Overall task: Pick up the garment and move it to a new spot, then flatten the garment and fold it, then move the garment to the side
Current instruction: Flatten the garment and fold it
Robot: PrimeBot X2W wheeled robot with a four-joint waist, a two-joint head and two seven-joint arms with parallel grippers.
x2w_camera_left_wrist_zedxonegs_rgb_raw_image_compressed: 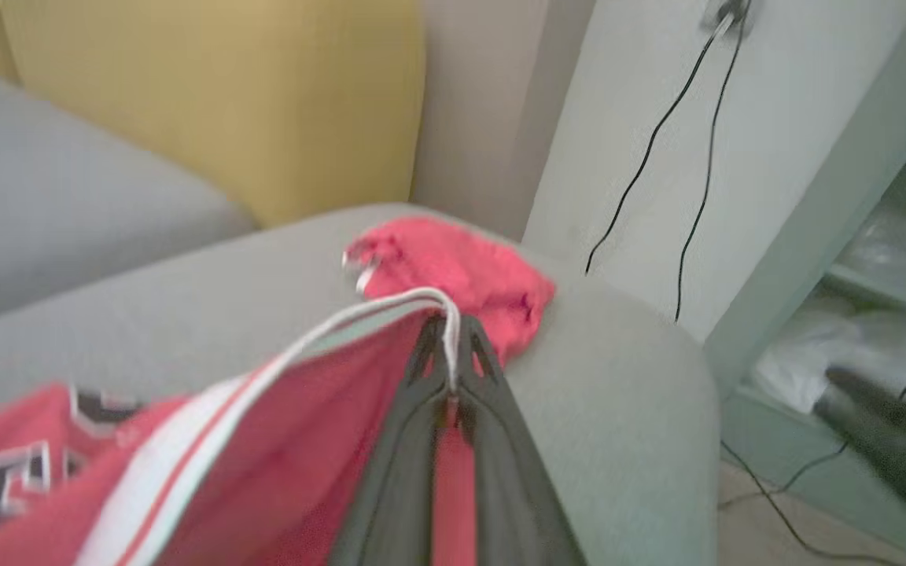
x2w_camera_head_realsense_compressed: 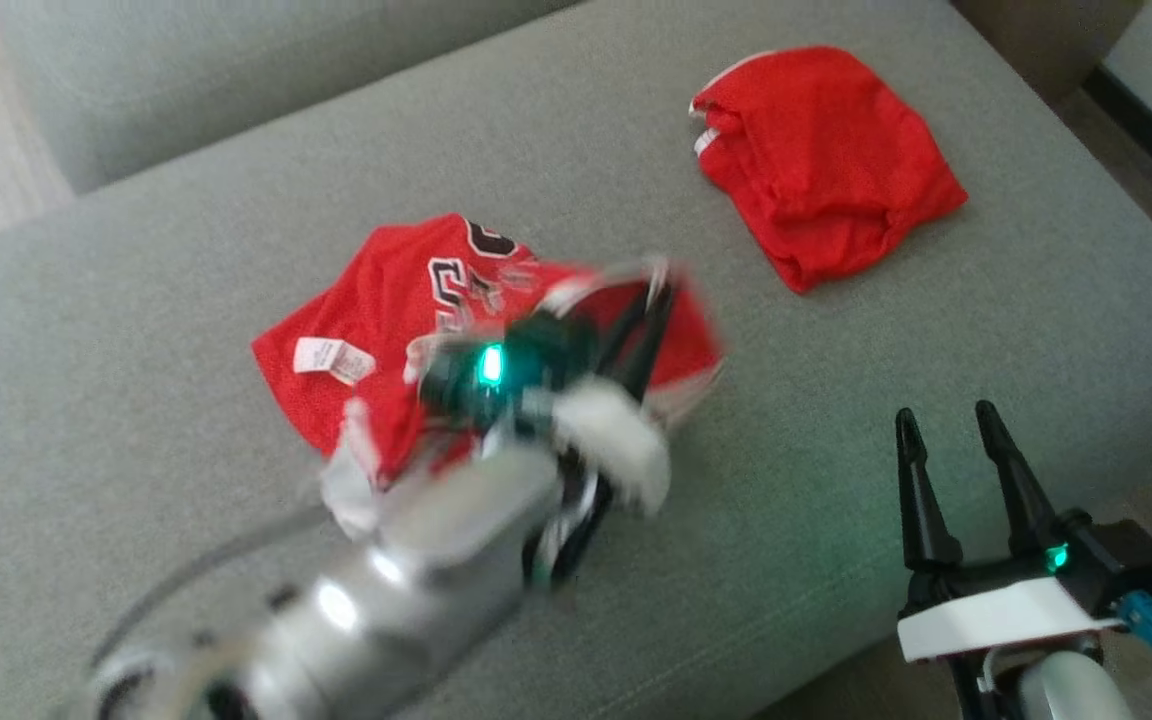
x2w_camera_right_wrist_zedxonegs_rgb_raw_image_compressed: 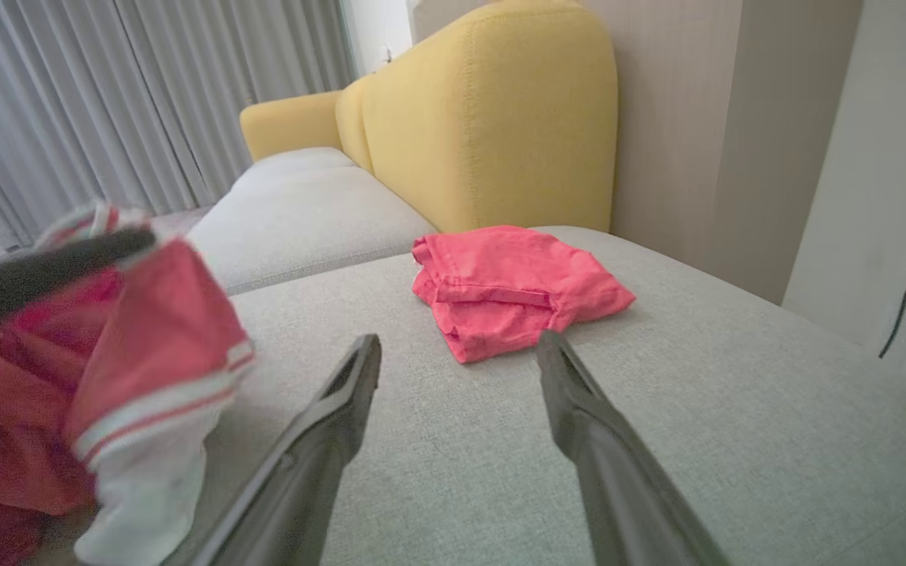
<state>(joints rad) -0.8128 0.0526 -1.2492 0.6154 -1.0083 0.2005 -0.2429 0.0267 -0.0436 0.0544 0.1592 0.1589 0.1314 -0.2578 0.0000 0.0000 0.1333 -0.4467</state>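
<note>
Head view: we are pinching the red jersey (x2w_camera_head_realsense_compressed: 376,290), on the grey sofa (x2w_camera_head_realsense_compressed: 836,400), with our left gripper (x2w_camera_head_realsense_compressed: 651,295). Left wrist view: its fingers (x2w_camera_left_wrist_zedxonegs_rgb_raw_image_compressed: 402,448) are clamping the white hem (x2w_camera_left_wrist_zedxonegs_rgb_raw_image_compressed: 327,330), so pick-up is underway, we judge. Right wrist view: our right gripper (x2w_camera_right_wrist_zedxonegs_rgb_raw_image_compressed: 459,339) is hovering wide, empty; lifting clear comes next.

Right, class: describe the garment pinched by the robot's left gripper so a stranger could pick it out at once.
Find the grey sofa cushion. Near its middle lies a rumpled red jersey, its white-trimmed edge pinched in the left gripper. Unlike the plain red folded garment farther off to the right, it carries black-and-white lettering and a white label.
</note>
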